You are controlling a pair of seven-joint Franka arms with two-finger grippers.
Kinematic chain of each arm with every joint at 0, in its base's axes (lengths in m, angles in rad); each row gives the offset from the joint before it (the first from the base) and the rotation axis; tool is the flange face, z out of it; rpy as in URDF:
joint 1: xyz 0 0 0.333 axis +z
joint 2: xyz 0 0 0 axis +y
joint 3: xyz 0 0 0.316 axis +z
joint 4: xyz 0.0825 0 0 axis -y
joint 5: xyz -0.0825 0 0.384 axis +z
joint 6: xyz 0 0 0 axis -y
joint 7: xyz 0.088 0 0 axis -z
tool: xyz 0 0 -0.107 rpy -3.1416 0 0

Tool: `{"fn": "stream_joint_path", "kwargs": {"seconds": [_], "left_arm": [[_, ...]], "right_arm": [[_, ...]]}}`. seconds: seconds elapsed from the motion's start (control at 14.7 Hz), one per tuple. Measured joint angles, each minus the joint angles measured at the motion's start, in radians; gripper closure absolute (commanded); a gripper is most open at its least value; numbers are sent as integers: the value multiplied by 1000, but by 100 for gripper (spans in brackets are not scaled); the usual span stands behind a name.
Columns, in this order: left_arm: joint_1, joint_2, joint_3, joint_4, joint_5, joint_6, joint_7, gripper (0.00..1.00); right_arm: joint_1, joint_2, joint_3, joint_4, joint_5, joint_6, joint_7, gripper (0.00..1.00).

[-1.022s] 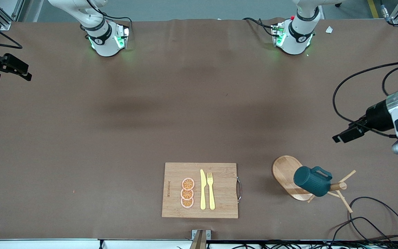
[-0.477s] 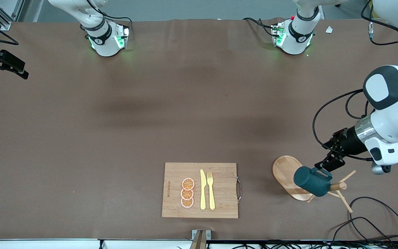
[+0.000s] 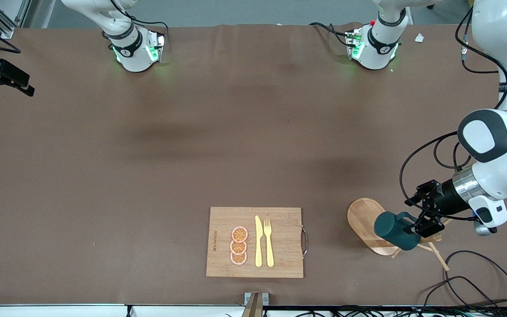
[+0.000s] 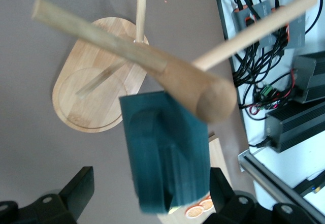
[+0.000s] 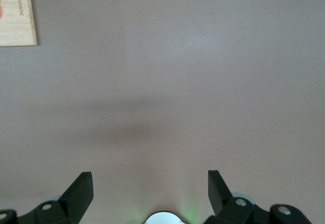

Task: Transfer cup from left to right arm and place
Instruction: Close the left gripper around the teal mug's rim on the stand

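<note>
I see cup [image 3: 395,230] hanging on wooden mug tree [image 3: 429,240] (left arm's end) | left gripper [image 3: 421,215] spread wide, straddling cup, no contact | right gripper [image 3: 1,78] parked, fingers apart

Cup [image 3: 395,230] – dark teal, ribbed. Rack [image 3: 365,223] – pale wood. Cutting board [image 3: 281,240] – tan bamboo; yellow knife [image 3: 258,241], yellow fork [image 3: 269,243], orange slices [image 3: 239,245]. Table [image 3: 148,176] brown.

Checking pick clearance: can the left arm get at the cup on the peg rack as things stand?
Probably yes. The left tool is open beside the cup, which hangs on the rack's peg; its fingers flank the cup with nothing between.
</note>
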Motion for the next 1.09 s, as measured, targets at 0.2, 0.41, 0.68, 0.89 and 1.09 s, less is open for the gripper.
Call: {"fn": "stream_joint_path", "kwargs": {"seconds": [0.2, 0.41, 0.68, 0.89, 1.09], "left_arm": [[6, 29, 0, 29, -21, 14, -1, 0], [5, 50, -4, 47, -41, 14, -2, 0], [1, 72, -9, 61, -89, 33, -2, 0], [-5, 91, -11, 62, -92, 56, -2, 0], [-7, 108, -18, 64, -92, 61, -2, 0]], "right_arm": [[0, 0, 2, 1, 1, 0, 0, 0], [0, 0, 4, 9, 2, 0, 0, 0], [0, 0, 3, 16, 2, 0, 0, 0], [0, 0, 4, 16, 2, -2, 0, 0], [0, 0, 4, 16, 2, -6, 0, 0]]}}
